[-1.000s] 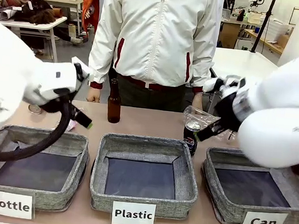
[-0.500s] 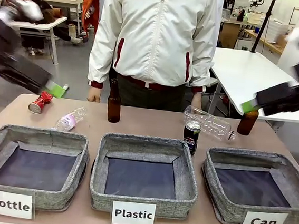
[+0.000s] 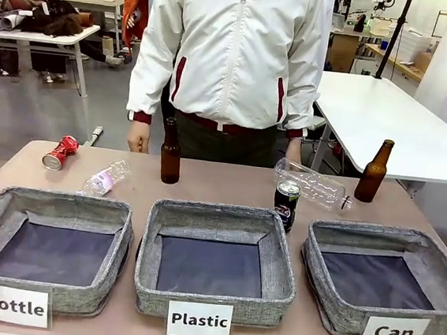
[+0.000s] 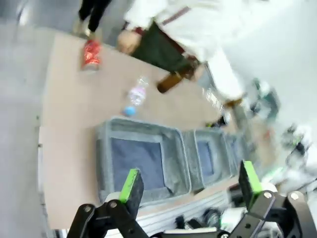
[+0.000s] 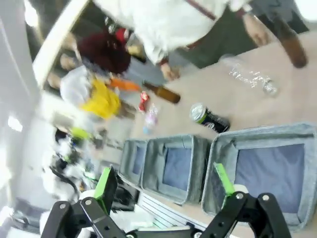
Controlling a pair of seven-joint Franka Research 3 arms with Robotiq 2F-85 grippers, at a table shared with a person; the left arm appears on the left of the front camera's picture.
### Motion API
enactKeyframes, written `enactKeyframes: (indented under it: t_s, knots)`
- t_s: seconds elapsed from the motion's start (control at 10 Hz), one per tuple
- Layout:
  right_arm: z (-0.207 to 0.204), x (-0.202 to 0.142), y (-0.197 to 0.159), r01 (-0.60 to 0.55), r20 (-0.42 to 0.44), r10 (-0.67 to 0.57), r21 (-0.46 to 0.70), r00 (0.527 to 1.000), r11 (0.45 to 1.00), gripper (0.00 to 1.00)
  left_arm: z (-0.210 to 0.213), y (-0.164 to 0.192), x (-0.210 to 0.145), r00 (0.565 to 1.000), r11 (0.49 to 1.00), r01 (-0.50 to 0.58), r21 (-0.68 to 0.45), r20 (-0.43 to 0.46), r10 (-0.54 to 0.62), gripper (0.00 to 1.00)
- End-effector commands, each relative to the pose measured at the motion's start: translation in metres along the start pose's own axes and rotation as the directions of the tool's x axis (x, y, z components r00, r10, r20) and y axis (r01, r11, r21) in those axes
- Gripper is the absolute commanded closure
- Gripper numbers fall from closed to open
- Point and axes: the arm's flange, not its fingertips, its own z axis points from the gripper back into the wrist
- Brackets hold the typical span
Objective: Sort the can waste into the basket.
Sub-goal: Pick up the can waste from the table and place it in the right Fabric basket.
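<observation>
The crushed red can [image 3: 58,152] lies at the table's far left. The dark can [image 3: 286,204] stands upright behind the middle basket's right corner. The grey basket labelled "Can" [image 3: 437,253] sits at the front right with nothing in it. From high above the table, my left gripper [image 4: 190,186] stands open, and the red can [image 4: 91,53] shows far off. My right gripper [image 5: 165,186] is also open and high up, looking down on the dark can [image 5: 208,117], the red can [image 5: 143,101] and the Can basket [image 5: 267,133]. Nothing is between either pair of fingers.
Baskets labelled "Bottle" [image 3: 54,199] and "Plastic" [image 3: 221,212] sit left and middle. Two brown bottles [image 3: 170,153] [image 3: 373,172] stand at the back. Clear plastic bottles [image 3: 105,178] [image 3: 313,184] lie on the table. A person stands at the far edge, hands [image 3: 139,136] hanging.
Both arms have swung up and outward and left the front view, uncovering the red can and the right brown bottle. The things on the table have not moved.
</observation>
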Motion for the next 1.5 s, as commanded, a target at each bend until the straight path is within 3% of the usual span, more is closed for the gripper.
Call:
enactKeyframes:
  t_s: [0.0, 0.2, 0.3, 0.4, 0.8, 0.9, 1.1, 1.2, 1.4]
  knots:
    - [-0.003, -0.05, -0.044, 0.063, 0.087, -0.065, 0.035, 0.994, 0.997, 0.0, -0.042, 0.056, -0.071, 0.985, 0.989, -0.109, -0.099, 0.121, 0.121, 0.0]
    - [0.007, -0.058, -0.049, 0.092, 0.166, -0.086, -0.029, 0.982, 0.995, 0.0, -0.067, 0.055, -0.072, 0.985, 0.988, -0.123, -0.09, 0.113, 0.133, 0.0]
    - [0.032, -0.002, -0.051, 0.097, 0.101, -0.098, 0.016, 0.99, 0.995, 0.0, -0.081, 0.054, -0.069, 0.989, 0.992, -0.101, -0.075, 0.097, 0.109, 0.0]
    - [0.032, -0.002, -0.051, 0.097, 0.101, -0.098, 0.016, 0.99, 0.995, 0.0, 0.021, 0.088, -0.017, 0.975, 0.982, -0.171, -0.079, 0.127, 0.18, 0.0]
    - [0.028, -0.005, -0.05, 0.128, 0.091, -0.128, 0.008, 0.988, 0.992, 0.0, 0.021, 0.088, -0.017, 0.975, 0.982, -0.171, -0.079, 0.127, 0.18, 0.0]
    - [0.008, -0.001, -0.038, 0.101, 0.07, -0.092, -0.132, 0.993, 0.986, 0.0, 0.021, 0.088, -0.017, 0.975, 0.982, -0.171, -0.079, 0.127, 0.18, 0.0]
    - [-0.054, 0.02, -0.011, -0.123, -0.162, 0.084, -0.25, 0.983, 0.961, 0.0, 0.021, 0.088, -0.017, 0.975, 0.982, -0.171, -0.079, 0.127, 0.18, 0.0]
    - [-0.136, 0.038, -0.007, -0.466, -0.58, 0.245, -0.269, 0.777, 0.843, 0.0, 0.021, 0.088, -0.017, 0.975, 0.982, -0.171, -0.079, 0.127, 0.18, 0.0]
    - [-0.149, 0.039, -0.006, -0.509, -0.62, 0.267, -0.252, 0.738, 0.823, 0.0, 0.021, 0.088, -0.017, 0.975, 0.982, -0.171, -0.079, 0.127, 0.18, 0.0]
